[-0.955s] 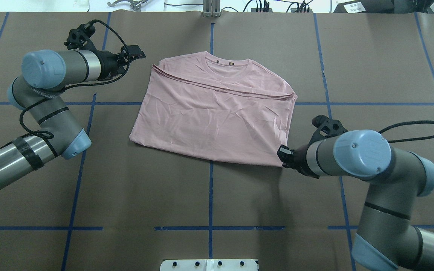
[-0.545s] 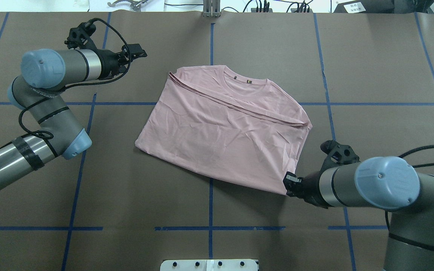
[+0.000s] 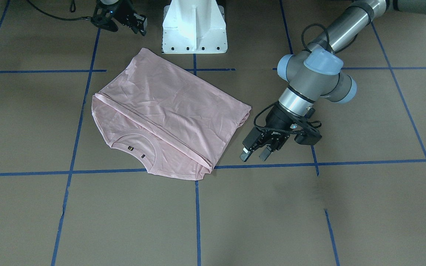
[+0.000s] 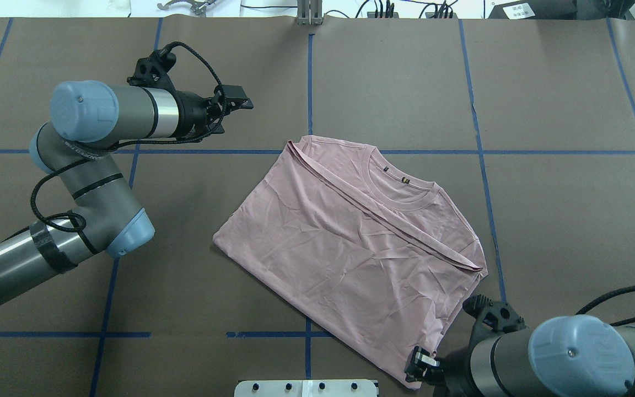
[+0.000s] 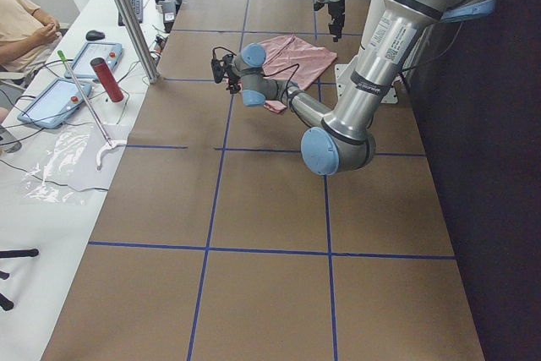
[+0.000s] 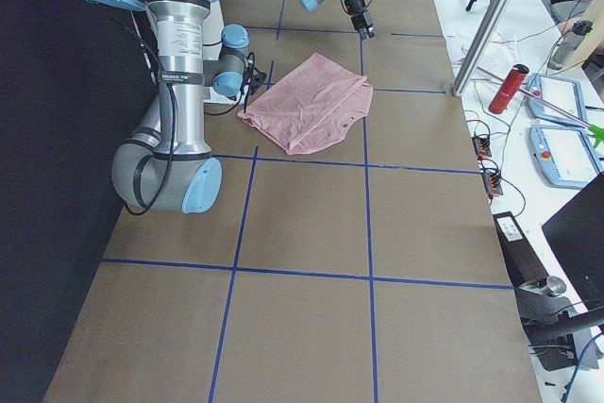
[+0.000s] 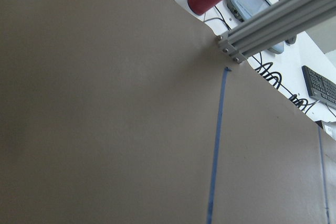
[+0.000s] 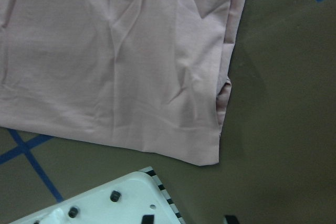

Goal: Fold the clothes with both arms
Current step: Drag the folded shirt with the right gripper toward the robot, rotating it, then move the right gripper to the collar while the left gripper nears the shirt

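Overhead exterior view gives you the pink T-shirt (image 4: 350, 248) folded and lying askew on the brown tabletop (image 4: 571, 165), collar (image 4: 400, 184) on the far side, one near corner close to the white pedestal plate (image 4: 306, 387). Your right claw (image 4: 418, 368) sits just by that corner; the right wrist camera shows its fingertips spread and the cloth lying flat, not pinched. Your left claw (image 3: 254, 154) hovers near the shirt's far left corner, apart from the fabric, fingers spread, holding nothing
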Controlling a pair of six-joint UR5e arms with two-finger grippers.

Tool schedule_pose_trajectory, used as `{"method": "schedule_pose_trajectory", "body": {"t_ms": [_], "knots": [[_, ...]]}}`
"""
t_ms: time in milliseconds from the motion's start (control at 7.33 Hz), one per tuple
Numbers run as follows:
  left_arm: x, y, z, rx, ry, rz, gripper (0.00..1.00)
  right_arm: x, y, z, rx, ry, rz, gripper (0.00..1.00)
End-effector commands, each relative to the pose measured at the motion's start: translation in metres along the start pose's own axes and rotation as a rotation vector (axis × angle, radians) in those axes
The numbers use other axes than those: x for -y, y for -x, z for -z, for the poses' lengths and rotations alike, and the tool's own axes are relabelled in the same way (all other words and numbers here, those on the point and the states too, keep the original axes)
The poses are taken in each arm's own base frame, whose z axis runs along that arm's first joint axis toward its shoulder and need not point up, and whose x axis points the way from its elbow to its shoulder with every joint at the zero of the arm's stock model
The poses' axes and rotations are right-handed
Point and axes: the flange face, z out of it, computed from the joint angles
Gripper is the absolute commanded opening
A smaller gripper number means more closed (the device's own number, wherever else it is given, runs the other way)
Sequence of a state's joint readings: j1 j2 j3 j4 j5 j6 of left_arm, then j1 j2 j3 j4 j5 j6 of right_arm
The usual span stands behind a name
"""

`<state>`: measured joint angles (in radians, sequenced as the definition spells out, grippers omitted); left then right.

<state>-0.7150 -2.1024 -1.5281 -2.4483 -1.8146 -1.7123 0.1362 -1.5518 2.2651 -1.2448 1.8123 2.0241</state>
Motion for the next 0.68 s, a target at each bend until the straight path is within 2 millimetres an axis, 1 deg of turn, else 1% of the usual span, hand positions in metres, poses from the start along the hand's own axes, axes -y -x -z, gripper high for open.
{"method": "schedule_pose_trajectory", "body": {"t_ms": [0,136,273,409,545], "knots": [[-0.064,0.000,0.037,0.142,0.099,0.038,0.93,0.062,0.045,0.053,0.149,-0.112,-0.069,1.00],[-0.086,0.017,0.042,0.203,0.118,0.110,0.93,0.096,0.053,0.079,0.200,-0.182,-0.099,1.00],[-0.117,0.040,0.031,0.245,0.142,0.105,0.93,0.118,0.056,0.097,0.225,-0.229,-0.086,1.00],[-0.142,0.069,0.018,0.279,0.080,0.075,0.93,0.135,0.056,0.097,0.214,-0.264,-0.047,1.00],[-0.159,0.088,0.009,0.324,0.073,0.061,0.90,0.153,0.056,0.094,0.197,-0.298,-0.007,1.00]]}}
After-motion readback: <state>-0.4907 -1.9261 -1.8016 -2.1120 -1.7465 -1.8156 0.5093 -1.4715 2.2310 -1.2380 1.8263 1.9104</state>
